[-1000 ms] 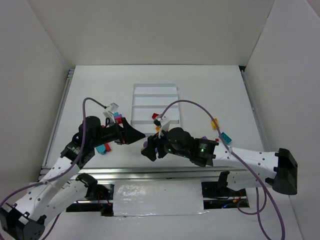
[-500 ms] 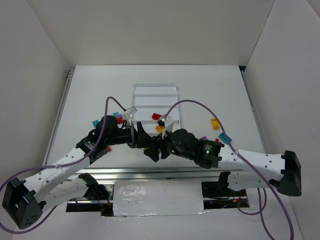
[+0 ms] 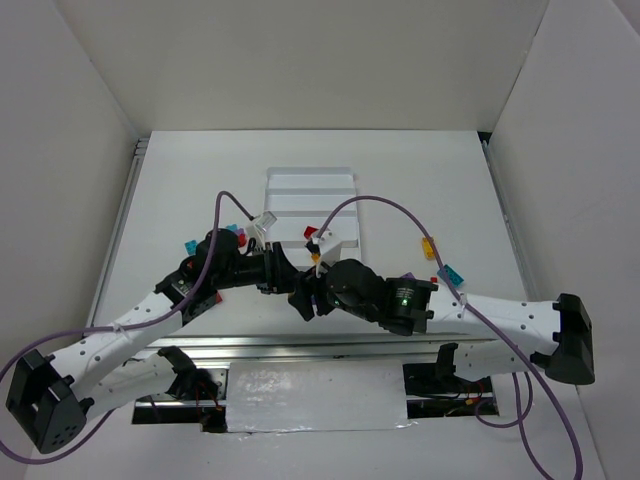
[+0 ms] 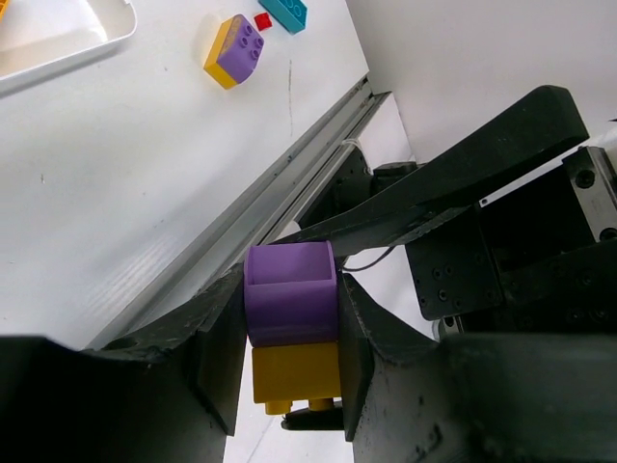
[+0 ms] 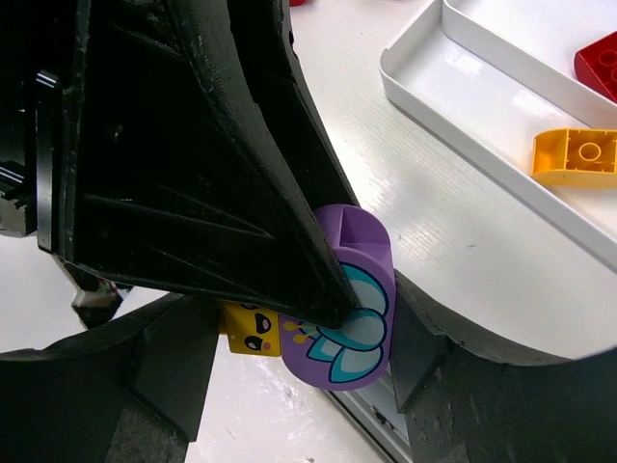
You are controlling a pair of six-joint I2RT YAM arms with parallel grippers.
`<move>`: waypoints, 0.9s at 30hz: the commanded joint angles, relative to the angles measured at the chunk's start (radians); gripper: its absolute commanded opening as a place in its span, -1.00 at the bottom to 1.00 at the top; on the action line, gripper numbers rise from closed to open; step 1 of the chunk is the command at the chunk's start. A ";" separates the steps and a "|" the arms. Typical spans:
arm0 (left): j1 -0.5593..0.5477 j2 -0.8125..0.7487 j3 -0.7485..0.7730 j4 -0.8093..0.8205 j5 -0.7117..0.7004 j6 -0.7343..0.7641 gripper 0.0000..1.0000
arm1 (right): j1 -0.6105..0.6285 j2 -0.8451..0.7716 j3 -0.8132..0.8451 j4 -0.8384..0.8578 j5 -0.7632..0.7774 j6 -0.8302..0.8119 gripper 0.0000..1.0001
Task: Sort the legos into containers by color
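No legible text, label, brand or number anywhere

left tool (image 3: 287, 278) and right tool (image 3: 304, 300) wedged together on purple brick (image 4: 289, 304) before tray (image 3: 310, 185), loose bricks (image 3: 430, 246) flanking, bare table (image 3: 300, 150) beyond

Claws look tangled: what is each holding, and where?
Both hold one purple-and-yellow lego stack: left claw pinches its two flat sides, right claw clamps across it, purple one end, yellow the other.
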 commanded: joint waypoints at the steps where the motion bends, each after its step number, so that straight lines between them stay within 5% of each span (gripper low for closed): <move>1: -0.018 -0.002 0.041 0.072 0.094 0.037 -1.00 | 0.007 0.022 0.046 0.041 0.025 -0.010 -0.89; 4: -0.019 -0.008 0.041 0.066 0.077 0.047 -1.00 | 0.008 0.013 0.036 0.054 0.007 -0.019 -0.78; 8: -0.018 -0.030 0.050 0.049 0.035 0.067 -1.00 | 0.005 -0.016 -0.010 0.105 -0.047 -0.027 0.84; 9: -0.018 -0.034 0.056 0.043 0.031 0.074 -1.00 | 0.002 -0.033 -0.019 0.116 -0.057 -0.031 0.99; 16: -0.018 -0.054 0.090 -0.004 -0.032 0.110 -1.00 | -0.074 -0.114 -0.093 0.120 -0.220 -0.039 0.99; 23: -0.016 -0.066 0.128 -0.069 -0.063 0.211 -1.00 | -0.154 -0.347 -0.205 0.159 -0.606 -0.108 0.99; 27: -0.016 -0.073 0.116 -0.033 0.030 0.287 -1.00 | -0.194 -0.432 -0.262 0.186 -0.622 -0.105 0.99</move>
